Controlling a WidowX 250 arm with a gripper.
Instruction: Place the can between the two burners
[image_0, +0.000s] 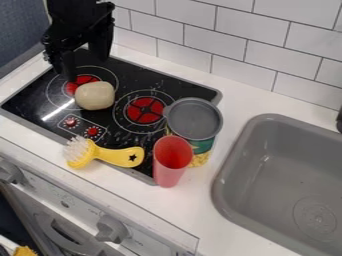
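At the upper left of the camera view, the black gripper hangs over the far left part of the black cooktop, above the far part of the left burner. Its two fingers stand apart, with nothing held between them. The can, with a green and yellow label and a round grey top, stands upright at the right side of the cooktop, just to the right of the right burner; it is not between the two burners. Just in front of the can is a red cup, its open mouth facing up, by the near right corner of the cooktop. A rounded beige object lies on the near right part of the left burner. Along the cooktop's near edge lies a brush, its white bristles to the left and its yellow handle, marked with a dark star, pointing right toward the cup. On the right, a grey sink is set into the white worktop, and a white tiled wall runs behind.
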